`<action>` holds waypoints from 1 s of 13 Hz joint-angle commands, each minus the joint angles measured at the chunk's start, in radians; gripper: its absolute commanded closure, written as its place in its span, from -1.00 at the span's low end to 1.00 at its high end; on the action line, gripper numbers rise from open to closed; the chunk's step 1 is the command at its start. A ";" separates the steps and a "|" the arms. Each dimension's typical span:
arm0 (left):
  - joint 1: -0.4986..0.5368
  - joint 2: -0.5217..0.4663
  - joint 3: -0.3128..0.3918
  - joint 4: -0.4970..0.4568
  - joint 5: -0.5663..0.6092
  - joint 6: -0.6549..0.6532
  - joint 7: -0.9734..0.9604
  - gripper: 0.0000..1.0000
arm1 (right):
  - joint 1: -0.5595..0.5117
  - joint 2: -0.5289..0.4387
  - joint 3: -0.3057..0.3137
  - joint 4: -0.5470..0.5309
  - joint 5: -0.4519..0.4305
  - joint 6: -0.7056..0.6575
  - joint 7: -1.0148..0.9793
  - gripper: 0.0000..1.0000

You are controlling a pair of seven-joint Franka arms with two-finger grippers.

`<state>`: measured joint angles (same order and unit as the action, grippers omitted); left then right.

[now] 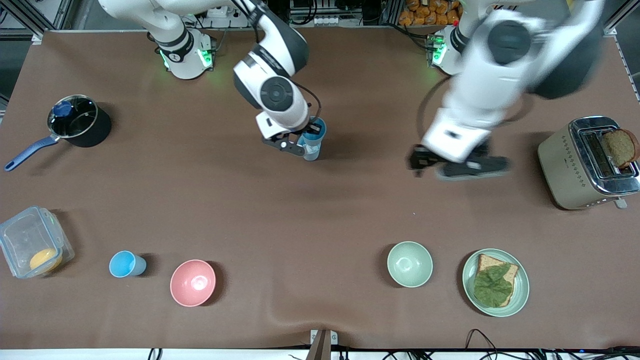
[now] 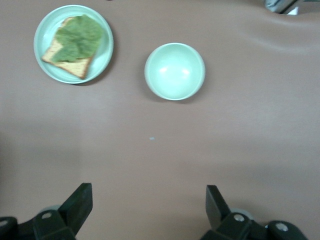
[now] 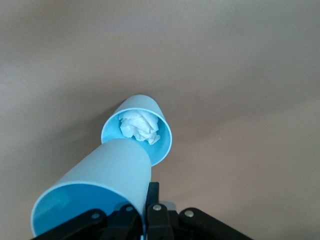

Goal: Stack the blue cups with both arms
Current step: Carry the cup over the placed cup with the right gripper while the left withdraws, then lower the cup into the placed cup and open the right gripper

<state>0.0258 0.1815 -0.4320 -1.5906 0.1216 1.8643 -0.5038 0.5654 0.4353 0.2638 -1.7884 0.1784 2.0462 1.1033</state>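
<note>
My right gripper [image 1: 309, 131] is shut on the rim wall of a sky-blue cup [image 1: 320, 132], held tilted in the air. Its base meets the mouth of a second blue cup [image 1: 311, 154] that stands mid-table with crumpled white paper in it. In the right wrist view the held cup [image 3: 100, 190] points into the paper-filled cup [image 3: 159, 145], with my gripper [image 3: 145, 202] pinching its wall. A third blue cup [image 1: 127, 264] stands beside the pink bowl [image 1: 193, 282]. My left gripper [image 1: 460, 166] is open and empty above bare table [image 2: 148, 210].
A pale green bowl [image 1: 410, 264] [image 2: 175, 71] and a green plate [image 1: 520, 295] [image 2: 102, 60] with bread and lettuce lie nearer the front camera. A toaster [image 1: 565, 170] stands at the left arm's end. A black pot [image 1: 95, 132] and a clear box [image 1: 30, 237] stand at the right arm's end.
</note>
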 commanded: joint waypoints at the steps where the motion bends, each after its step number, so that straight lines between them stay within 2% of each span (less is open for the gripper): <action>1: 0.144 -0.023 -0.017 0.093 -0.068 -0.152 0.155 -1.00 | 0.002 0.011 -0.009 0.012 -0.016 -0.005 0.027 1.00; 5: 0.275 -0.095 -0.010 0.109 -0.059 -0.208 0.304 -1.00 | 0.002 0.025 -0.009 0.015 -0.045 -0.017 0.049 1.00; 6: 0.322 -0.096 -0.014 0.110 -0.068 -0.230 0.348 -1.00 | -0.005 0.022 -0.011 0.018 -0.045 -0.017 0.046 0.93; 7: 0.353 -0.112 -0.019 0.116 -0.069 -0.246 0.384 -1.00 | -0.013 0.020 -0.012 0.023 -0.045 -0.018 0.046 0.16; 8: 0.359 -0.120 -0.014 0.121 -0.069 -0.249 0.405 -1.00 | -0.022 0.016 -0.014 0.024 -0.042 -0.020 0.049 -0.99; 9: 0.361 -0.123 -0.011 0.123 -0.069 -0.255 0.418 -1.00 | -0.035 0.008 -0.015 0.038 -0.042 -0.032 0.043 -1.00; 11: 0.339 -0.158 0.016 0.123 -0.071 -0.267 0.436 -1.00 | -0.106 -0.015 -0.015 0.095 -0.042 -0.160 -0.027 -1.00; 12: 0.265 -0.166 0.091 0.115 -0.073 -0.269 0.438 -1.00 | -0.151 -0.021 -0.017 0.109 -0.045 -0.205 -0.127 -1.00; 13: 0.132 -0.168 0.237 0.113 -0.074 -0.270 0.444 -1.00 | -0.215 -0.047 -0.017 0.101 -0.046 -0.213 -0.240 -1.00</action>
<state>0.3108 0.0466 -0.3657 -1.4665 0.0742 1.6134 -0.0971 0.4540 0.4323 0.2335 -1.6866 0.1405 1.8787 1.0089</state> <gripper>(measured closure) 0.000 0.401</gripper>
